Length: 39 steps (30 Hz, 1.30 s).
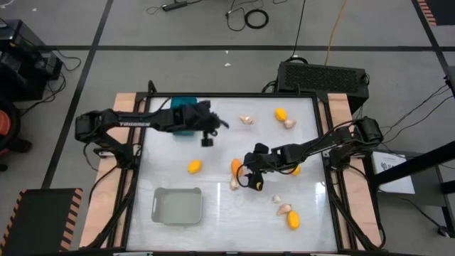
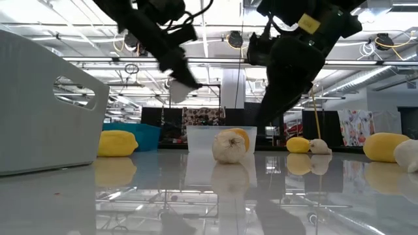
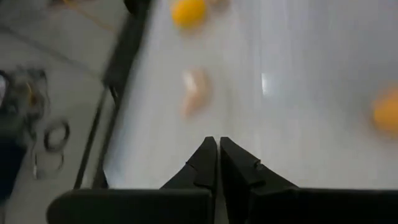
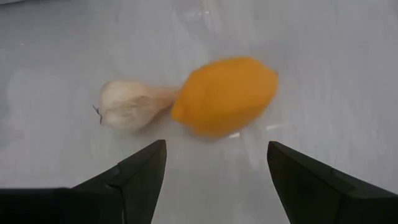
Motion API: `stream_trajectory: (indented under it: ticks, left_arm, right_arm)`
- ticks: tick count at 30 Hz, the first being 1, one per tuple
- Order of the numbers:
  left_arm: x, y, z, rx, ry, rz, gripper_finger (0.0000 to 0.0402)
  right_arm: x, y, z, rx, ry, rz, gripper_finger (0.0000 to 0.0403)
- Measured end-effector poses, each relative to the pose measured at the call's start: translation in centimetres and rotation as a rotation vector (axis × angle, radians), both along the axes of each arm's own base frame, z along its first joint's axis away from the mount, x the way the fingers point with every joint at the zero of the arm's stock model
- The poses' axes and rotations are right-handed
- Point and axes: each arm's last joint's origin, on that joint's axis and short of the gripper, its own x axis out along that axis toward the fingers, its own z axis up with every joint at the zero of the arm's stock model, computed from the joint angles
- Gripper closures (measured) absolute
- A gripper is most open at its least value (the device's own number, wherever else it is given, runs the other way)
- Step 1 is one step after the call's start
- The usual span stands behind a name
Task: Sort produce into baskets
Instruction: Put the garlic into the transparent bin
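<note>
My right gripper [image 1: 244,176] hangs open over the table's middle, above a yellow-orange lemon [image 4: 225,94] and a pale garlic bulb [image 4: 129,104] that lie touching on the table; both also show in the high view [image 1: 236,166] [image 1: 234,184]. My left gripper [image 1: 222,124] is shut and empty above the table's far part, next to the teal basket [image 1: 186,104]. The grey basket [image 1: 177,205] stands at the near left. Other lemons [image 1: 193,166] [image 1: 281,113] [image 1: 292,220] and garlic bulbs [image 1: 247,120] [image 1: 284,209] lie scattered on the table.
In the low view a clear bin [image 2: 221,138] stands behind the garlic bulb [image 2: 226,147], and the grey basket's wall [image 2: 46,111] fills the left. A black box [image 1: 321,75] sits beyond the table's far right corner. Bare tabletop lies between the grey basket and the near-right produce.
</note>
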Motion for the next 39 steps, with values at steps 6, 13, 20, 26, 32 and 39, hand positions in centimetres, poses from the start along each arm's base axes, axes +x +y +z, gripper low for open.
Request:
stream_trajectory:
  ticks: [6, 13, 20, 26, 32, 39]
  left_arm:
    - [1.7, 3.1, -0.4, 0.002, -0.192, 0.011, 0.0388]
    - [3.7, 5.2, -4.1, -0.004, -0.222, 0.049, 0.0388]
    - [3.9, 6.3, -3.5, 0.054, -0.319, 0.107, 0.0388]
    - [3.7, 6.8, -3.7, 0.017, -0.312, 0.12, 0.035]
    - [3.9, 6.9, -3.2, 0.021, -0.324, 0.122, 0.0286]
    - [4.3, 5.1, 0.2, 0.018, -0.34, 0.083, 0.0268]
  right_arm:
    - [-0.8, 0.0, -0.5, 0.057, 0.082, -0.12, 0.0132]
    - [-2.1, 0.3, -1.0, -0.016, 0.195, -0.199, 0.0132]
    - [-3.6, 1.1, -1.2, -0.17, 0.276, -0.233, 0.0132]
    - [-3.9, 1.3, -1.2, -0.238, 0.275, -0.23, 0.0132]
    - [-3.5, 1.4, -1.1, -0.239, 0.246, -0.201, 0.0132]
    - [-3.5, 1.5, -1.1, -0.239, 0.243, -0.194, 0.0132]
